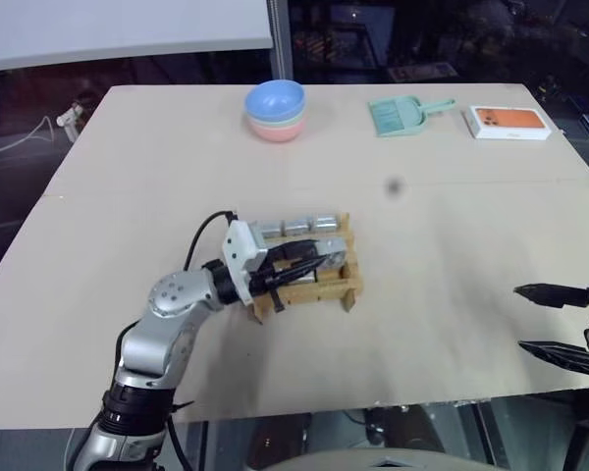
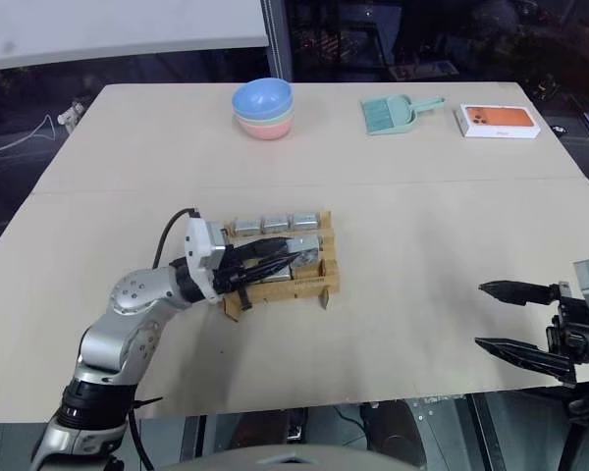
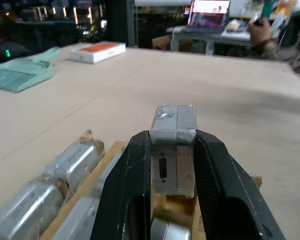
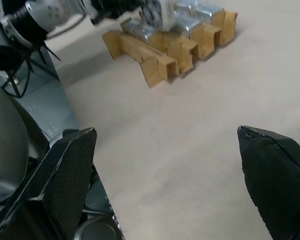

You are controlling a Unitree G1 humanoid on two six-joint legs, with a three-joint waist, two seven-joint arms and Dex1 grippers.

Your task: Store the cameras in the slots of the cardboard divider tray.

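Note:
The cardboard divider tray (image 1: pixel 350 286) sits on the table left of centre, with several silver-grey cameras (image 1: pixel 296 226) in its slots. My left gripper (image 1: pixel 314 261) reaches level over the tray's front rows. It is shut on one camera (image 3: pixel 173 131), which stands upright between the black fingers (image 3: pixel 130 175) just above the cardboard. Far to the right, near the table's front edge, my right gripper (image 2: pixel 515 319) hangs open and empty. Its wrist view looks across bare table at the tray (image 4: pixel 160 67) and the left gripper.
At the back of the table stand stacked blue and pink bowls (image 1: pixel 275 110), a teal dustpan (image 1: pixel 402 114) and a white-and-orange phone box (image 1: pixel 510 123). A small dark spot (image 1: pixel 393 186) marks my left eye's lens. A person's hand (image 3: pixel 262 30) shows beyond the table's right side.

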